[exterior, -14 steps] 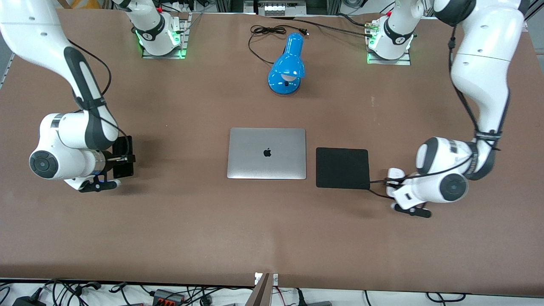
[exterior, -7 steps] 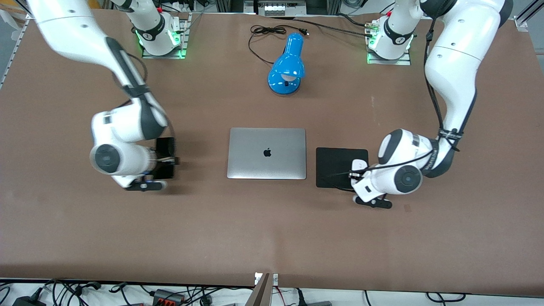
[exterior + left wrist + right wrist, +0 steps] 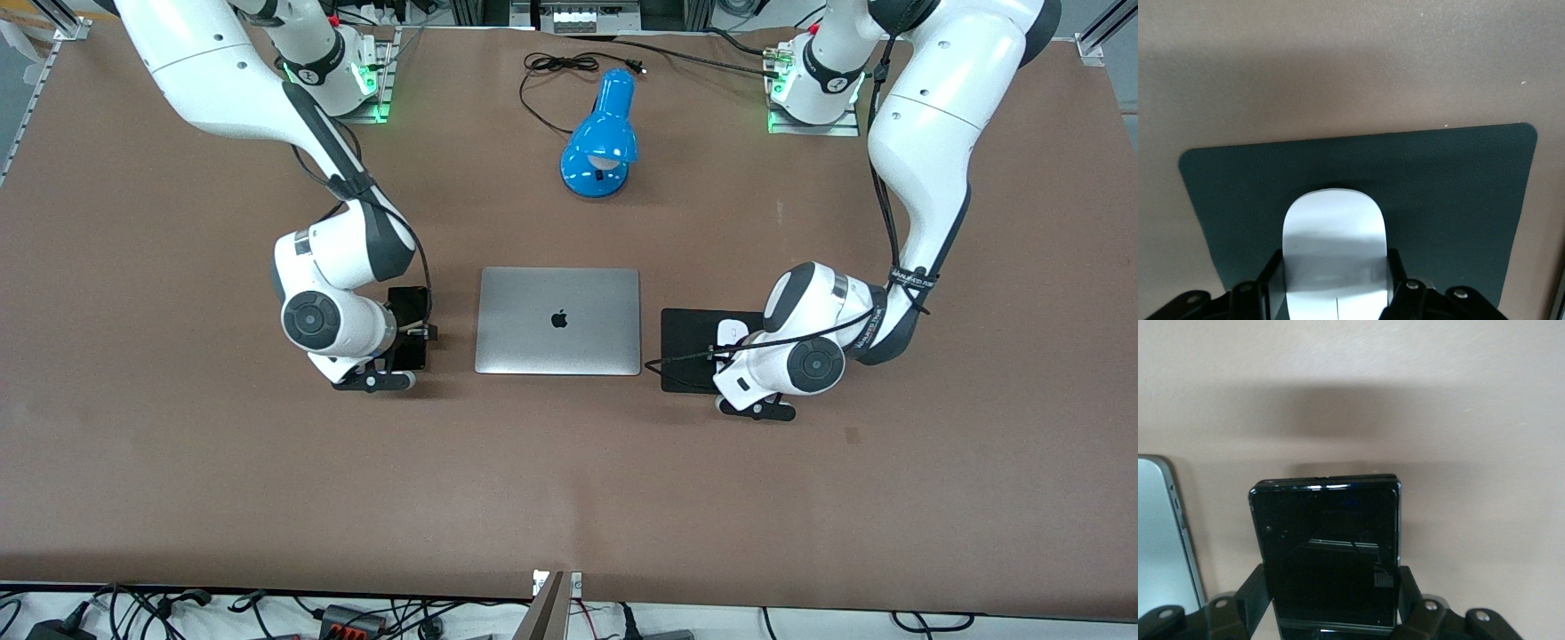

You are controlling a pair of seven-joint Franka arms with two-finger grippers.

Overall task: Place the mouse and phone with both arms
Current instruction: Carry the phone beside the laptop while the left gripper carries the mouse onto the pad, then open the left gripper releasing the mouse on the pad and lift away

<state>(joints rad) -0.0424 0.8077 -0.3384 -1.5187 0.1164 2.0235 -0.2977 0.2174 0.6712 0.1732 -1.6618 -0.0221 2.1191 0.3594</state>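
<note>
- Left gripper [image 3: 731, 354], black and two-fingered, clamped on the small white oval mouse [image 3: 1333, 250]; fingers [image 3: 1269, 288] pressing its two sides.
- Mouse carried low over the flat black square pad [image 3: 1458, 200], over the pad's part toward the left arm's end of the table; contact with the pad cannot be told.
- Right gripper [image 3: 411, 331], likewise black, closed on the slim black glossy slab phone [image 3: 1328, 547], gripped across its width.
- Phone held above the brown table [image 3: 569, 480], just beside the closed silver laptop [image 3: 558, 321], on the side toward the right arm's end.
- Pad lying just beside the laptop, toward the left arm's end.
- Blue desk lamp [image 3: 602, 138] with black cord, lying farther from the front camera than the laptop.
</note>
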